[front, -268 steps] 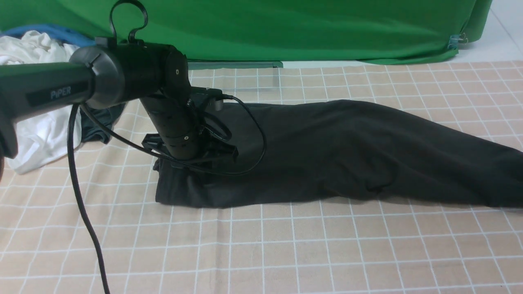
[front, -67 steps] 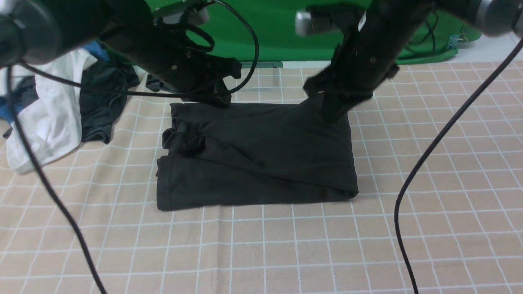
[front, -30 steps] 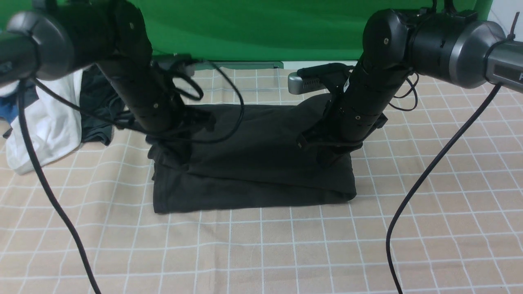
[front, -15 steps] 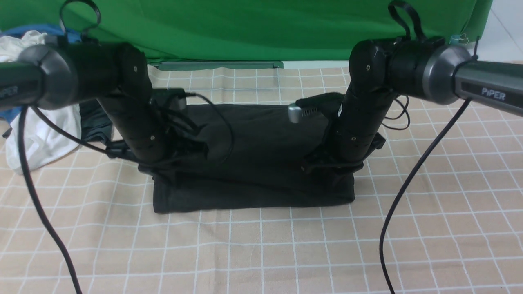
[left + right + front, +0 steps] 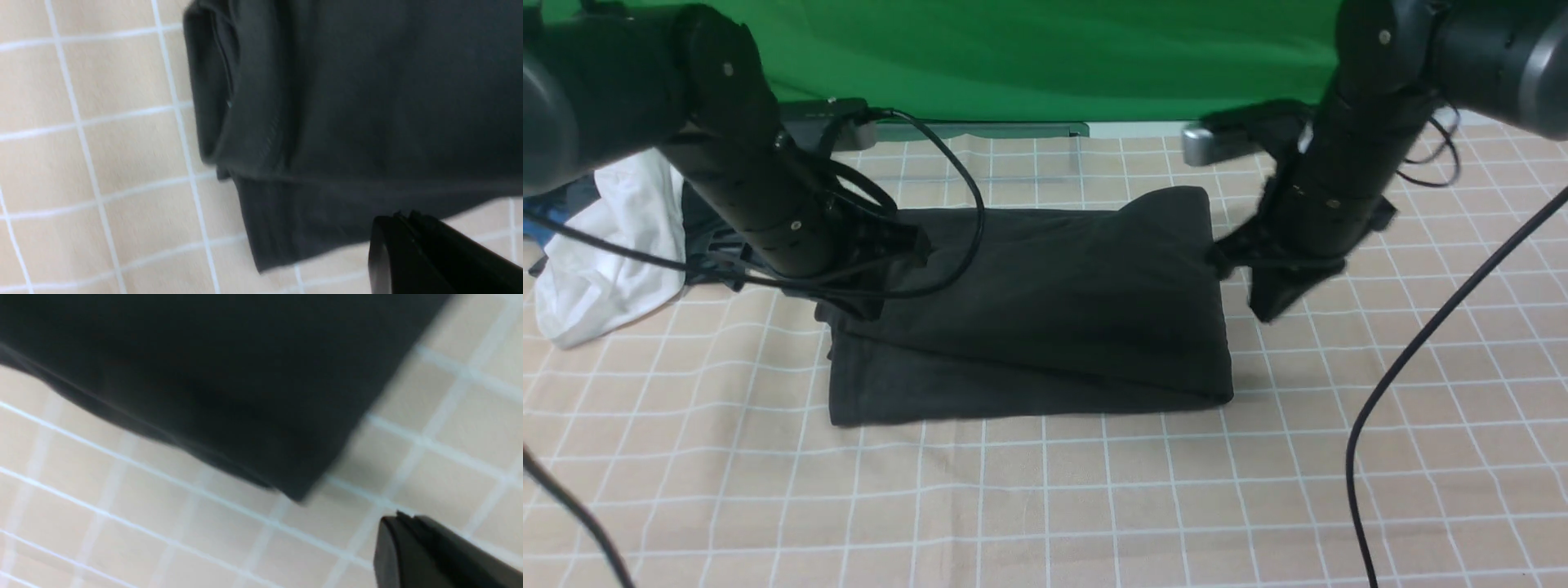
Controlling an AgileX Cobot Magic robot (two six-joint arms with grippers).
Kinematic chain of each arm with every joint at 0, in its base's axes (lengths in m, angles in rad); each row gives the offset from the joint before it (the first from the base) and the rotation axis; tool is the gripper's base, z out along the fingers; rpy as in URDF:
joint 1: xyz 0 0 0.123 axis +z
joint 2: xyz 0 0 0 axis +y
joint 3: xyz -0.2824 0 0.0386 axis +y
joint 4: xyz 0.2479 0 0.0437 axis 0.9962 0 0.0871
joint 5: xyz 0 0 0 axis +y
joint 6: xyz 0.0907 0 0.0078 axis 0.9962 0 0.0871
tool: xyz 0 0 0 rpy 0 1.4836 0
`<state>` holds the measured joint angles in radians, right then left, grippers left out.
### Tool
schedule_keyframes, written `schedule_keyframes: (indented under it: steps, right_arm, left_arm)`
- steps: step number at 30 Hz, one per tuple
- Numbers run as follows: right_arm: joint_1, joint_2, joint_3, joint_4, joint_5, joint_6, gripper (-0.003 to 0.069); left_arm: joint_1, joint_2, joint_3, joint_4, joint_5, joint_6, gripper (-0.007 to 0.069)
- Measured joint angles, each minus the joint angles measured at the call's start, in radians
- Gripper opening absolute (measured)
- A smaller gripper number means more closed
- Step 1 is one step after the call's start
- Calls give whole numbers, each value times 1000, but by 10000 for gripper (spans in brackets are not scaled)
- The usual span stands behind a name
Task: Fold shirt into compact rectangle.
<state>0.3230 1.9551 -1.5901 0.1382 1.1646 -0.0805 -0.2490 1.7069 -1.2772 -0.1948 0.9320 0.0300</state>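
Front view shows the shirt (image 5: pixel 1029 306) folded in a rough rectangle mid-desk, nearer the far edge; soft, limp, light cotton, best pinched at a layered corner hem; left claw (image 5: pixel 862 306) and right claw (image 5: pixel 1270 306) both closed, empty.

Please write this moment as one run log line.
stage: fold done, arms lifted | charcoal-black cotton shirt: folded rectangle on checked cloth | left gripper: shut, empty | right gripper: shut, empty

Folded dark shirt (image 5: pixel 347 114) on checked cloth (image 5: pixel 102 143), rolled hem at its edge, left tool (image 5: pixel 408 253) closed, empty
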Motion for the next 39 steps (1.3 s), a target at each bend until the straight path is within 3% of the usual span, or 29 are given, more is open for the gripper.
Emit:
schedule_keyframes:
  steps: [3,7,10,15,19,24,25,39]
  right_arm:
    - [-12,0,52,5,-4,-2,146]
    - [-6,1,132,52,-119,-7,302]
    - [14,18,157,70,-186,-29,379]
    - [43,64,161,92,-280,-37,414]
    - [50,96,160,100,-314,-41,377]
    - [52,102,160,121,-311,-79,115]
    - [52,100,160,121,-308,-81,99]
    - [52,-29,161,14,-36,-51,109]
  left_arm:
    - [0,-89,72,-22,-30,3,19]
    - [0,-253,207,-39,-64,9,19]
    - [0,-354,286,-43,-78,9,19]
    - [0,-504,377,-46,-83,10,19]
    - [0,-592,407,-46,-85,5,19]
    - [0,-664,409,-47,-88,2,19]
    - [0,-667,409,-47,-88,2,19]
    - [0,-694,409,-50,-74,-1,19]
